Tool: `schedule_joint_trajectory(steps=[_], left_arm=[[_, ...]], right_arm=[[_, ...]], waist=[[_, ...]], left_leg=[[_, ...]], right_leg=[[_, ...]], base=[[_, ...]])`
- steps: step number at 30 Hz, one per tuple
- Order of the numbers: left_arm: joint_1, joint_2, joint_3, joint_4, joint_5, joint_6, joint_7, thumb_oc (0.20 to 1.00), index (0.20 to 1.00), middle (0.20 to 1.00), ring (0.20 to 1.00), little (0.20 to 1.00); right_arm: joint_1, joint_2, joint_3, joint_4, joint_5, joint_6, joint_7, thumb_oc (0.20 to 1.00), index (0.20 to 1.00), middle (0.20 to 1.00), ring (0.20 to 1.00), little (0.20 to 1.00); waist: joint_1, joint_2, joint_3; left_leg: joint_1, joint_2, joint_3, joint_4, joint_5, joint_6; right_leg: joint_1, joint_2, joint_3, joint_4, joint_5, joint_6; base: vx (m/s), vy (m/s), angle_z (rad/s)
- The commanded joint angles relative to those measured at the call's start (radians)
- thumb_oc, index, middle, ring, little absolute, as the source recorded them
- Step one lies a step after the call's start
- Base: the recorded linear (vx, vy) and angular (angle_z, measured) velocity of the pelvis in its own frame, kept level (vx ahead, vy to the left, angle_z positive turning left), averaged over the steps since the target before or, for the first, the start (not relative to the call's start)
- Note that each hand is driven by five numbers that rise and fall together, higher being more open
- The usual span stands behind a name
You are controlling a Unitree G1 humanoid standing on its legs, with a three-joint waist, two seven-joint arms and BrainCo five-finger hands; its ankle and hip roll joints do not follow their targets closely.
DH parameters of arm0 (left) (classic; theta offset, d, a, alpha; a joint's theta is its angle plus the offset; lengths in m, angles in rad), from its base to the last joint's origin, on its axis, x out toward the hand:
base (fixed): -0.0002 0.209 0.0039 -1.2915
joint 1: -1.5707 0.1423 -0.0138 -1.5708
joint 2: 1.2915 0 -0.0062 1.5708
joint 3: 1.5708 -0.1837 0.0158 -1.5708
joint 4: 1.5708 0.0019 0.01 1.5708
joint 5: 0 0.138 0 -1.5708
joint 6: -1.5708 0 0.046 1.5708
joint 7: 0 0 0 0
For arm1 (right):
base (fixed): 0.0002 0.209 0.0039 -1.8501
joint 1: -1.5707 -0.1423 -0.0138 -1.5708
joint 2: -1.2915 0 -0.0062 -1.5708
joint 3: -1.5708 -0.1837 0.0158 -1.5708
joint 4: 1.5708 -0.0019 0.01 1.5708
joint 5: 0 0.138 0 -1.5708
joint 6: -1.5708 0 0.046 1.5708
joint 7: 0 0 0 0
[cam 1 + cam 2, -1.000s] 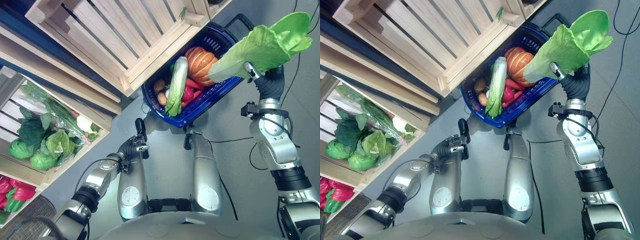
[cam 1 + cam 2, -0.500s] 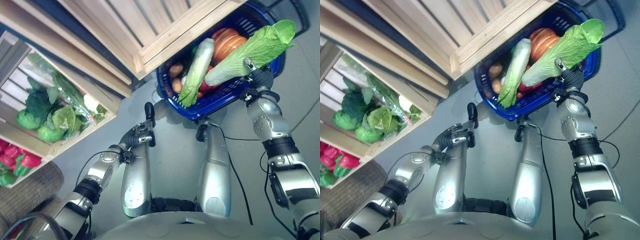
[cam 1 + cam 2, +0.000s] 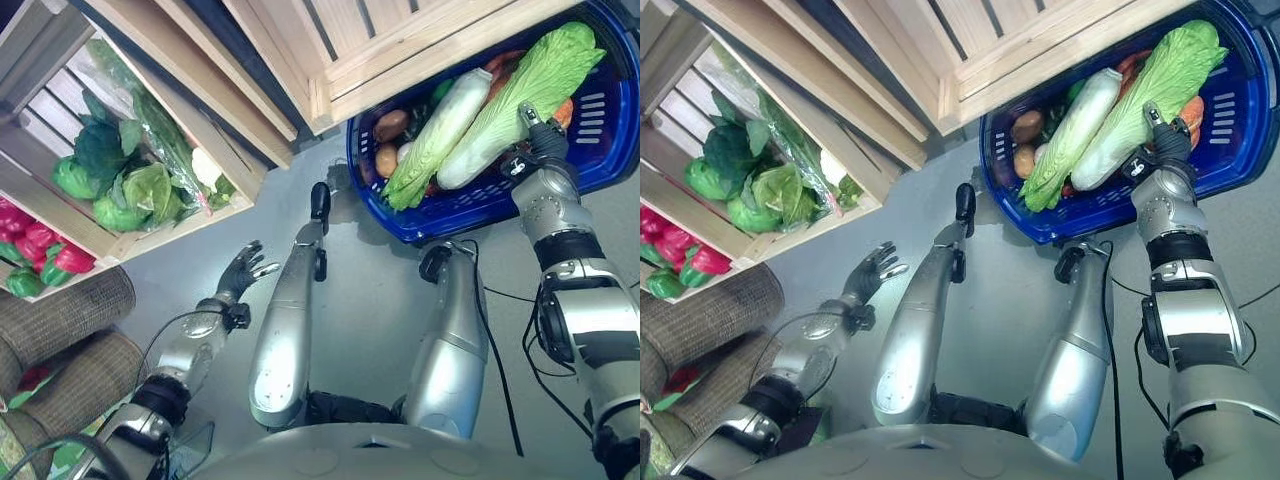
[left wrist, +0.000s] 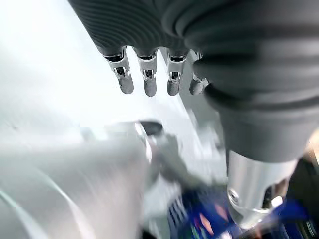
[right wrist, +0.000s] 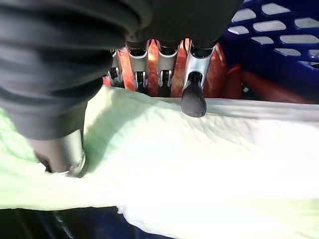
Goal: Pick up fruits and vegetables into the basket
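Nearest, at the lower left of the eye views, the left hand (image 3: 240, 272) hangs over the grey floor (image 3: 370, 300) with its fingers spread and relaxed, holding nothing. At the right side of the frame the right hand (image 3: 541, 147) reaches up into the blue basket (image 3: 610, 140), which stands on the floor in the upper right. In its wrist view the fingers (image 5: 193, 99) and thumb are curled round the pale stalk of a napa cabbage (image 3: 535, 90), which it holds inside the basket, lying across the other produce.

A second napa cabbage (image 3: 438, 135) lies just beside the held one, toward the left. Two brown potatoes (image 3: 390, 125) sit at the basket's left end, and an orange pumpkin (image 3: 1193, 108) and red pieces show from under the cabbages, too hidden to count.

Past the basket, a light wooden crate (image 3: 400, 40) fills the top middle of the frame. In the upper left, another wooden crate (image 3: 40, 120) holds three round green cabbages (image 3: 72, 178) and loose leafy greens (image 3: 100, 150). At the far left edge lie several red peppers (image 3: 40, 250). Brown woven baskets sit at the lower left.
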Motion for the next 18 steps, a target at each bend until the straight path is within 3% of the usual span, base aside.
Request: schedule_joint_trajectory(steps=[1,4,5,6,7,9,12,18], left_arm=[[0.093,-0.015,-0.007,0.011,-0.025,-0.026,-0.016,1.000,1.000,1.000,1.000,1.000],[0.114,-0.015,0.016,0.039,-0.014,-0.069,-0.028,1.000,1.000,1.000,1.000,1.000],[0.118,-0.018,0.021,0.051,-0.015,-0.086,-0.034,1.000,1.000,1.000,1.000,1.000],[0.121,-0.021,0.028,0.061,-0.017,-0.106,-0.041,1.000,1.000,1.000,1.000,1.000],[0.126,-0.024,0.038,0.067,-0.005,-0.139,-0.043,1.000,1.000,1.000,1.000,1.000],[0.131,-0.023,0.042,0.067,-0.003,-0.162,-0.057,1.000,1.000,1.000,1.000,1.000],[0.132,-0.027,0.039,0.068,0.016,-0.144,-0.101,1.000,1.000,1.000,1.000,1.000],[0.125,-0.076,0.032,0.161,0.031,-0.129,-0.113,1.000,1.000,1.000,1.000,1.000]], right_arm=[[0.046,-0.110,0.009,0.072,-0.013,0.009,0.018,0.200,0.200,0.200,0.200,0.200],[0.045,-0.124,0.000,0.124,0.029,0.074,0.074,0.200,0.200,0.200,0.200,0.200],[0.045,-0.125,-0.004,0.146,0.044,0.091,0.086,0.266,0.266,0.266,0.266,0.266],[0.049,-0.123,-0.007,0.165,0.046,0.091,0.086,0.896,0.896,0.896,0.896,0.896],[0.058,-0.122,-0.013,0.184,0.046,0.077,0.079,1.000,1.000,1.000,1.000,1.000],[0.080,-0.112,-0.019,0.187,0.045,0.049,0.061,1.000,1.000,1.000,1.000,1.000],[0.119,-0.087,-0.034,0.166,0.024,-0.007,0.006,1.000,1.000,1.000,1.000,1.000],[0.293,0.020,-0.074,0.036,-0.035,-0.207,-0.094,1.000,1.000,1.000,1.000,1.000]], waist=[[-0.001,0.202,-0.042],[0.003,0.209,-0.042],[0.005,0.211,-0.042],[0.006,0.211,-0.042],[0.005,0.210,-0.042],[0.001,0.203,-0.042],[-0.011,0.187,-0.042],[-0.076,0.140,-0.042]], left_leg=[[-0.079,-0.047,0.027,0.028,-0.045,0.116],[-0.084,-0.048,0.026,0.026,-0.042,0.117],[-0.084,-0.048,0.026,0.026,-0.042,0.117],[-0.083,-0.048,0.024,0.029,-0.042,0.117],[-0.076,-0.049,0.023,0.026,-0.043,0.119],[-0.058,-0.050,0.023,0.019,-0.043,0.118],[-0.013,-0.048,0.031,-0.005,-0.042,0.115],[0.139,-0.036,0.050,-0.076,-0.034,0.100]], right_leg=[[-0.019,0.066,0.005,0.065,-0.105,0.042],[-0.028,0.072,0.013,0.065,-0.108,0.037],[-0.028,0.074,0.014,0.065,-0.109,0.034],[-0.027,0.076,0.015,0.067,-0.109,0.033],[-0.019,0.081,0.016,0.059,-0.106,0.033],[0.002,0.088,0.013,0.042,-0.099,0.036],[0.055,0.098,0.006,-0.001,-0.083,0.042],[0.213,0.118,0.013,-0.115,-0.039,0.066]], base=[[-0.02,0.018,0.11],[-0.04,-0.004,0.05],[-0.04,-0.020,0.01],[-0.05,-0.026,0.01],[-0.06,-0.030,0.02],[-0.05,-0.023,0.03],[-0.06,0.002,0.03],[-0.03,0.116,-0.02]])
